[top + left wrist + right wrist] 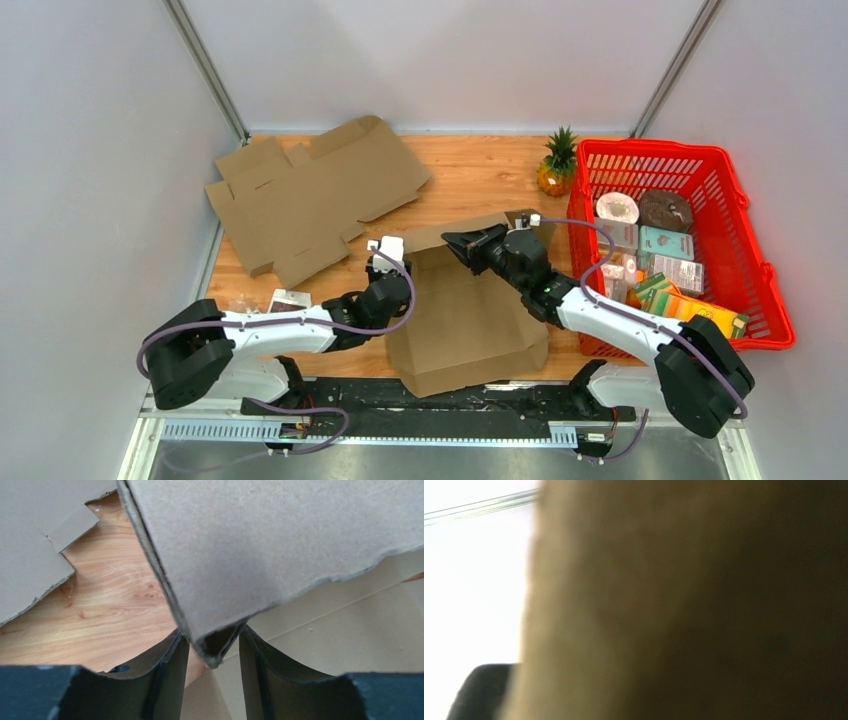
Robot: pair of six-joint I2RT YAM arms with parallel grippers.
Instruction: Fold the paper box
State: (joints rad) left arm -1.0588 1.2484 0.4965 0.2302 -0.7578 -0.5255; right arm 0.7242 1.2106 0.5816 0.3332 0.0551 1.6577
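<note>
The paper box [470, 320] lies half folded at the table's middle, its back wall raised. My left gripper [388, 256] is at the box's back left corner. In the left wrist view its fingers [170, 680] stand apart, and a doubled corner of the box's flap [220, 652] pokes down between them with a gap on the right side. My right gripper [458, 241] reaches in from the right over the top of the back wall, its dark fingers together. Brown cardboard [674, 605] pressed close fills the right wrist view and hides the jaws there.
A second flat cardboard blank [310, 195] lies at the back left. A red basket [760, 270] full of groceries stands at the right, with a small pineapple [557, 165] beside its back left corner. A small packet [288, 299] lies near my left arm.
</note>
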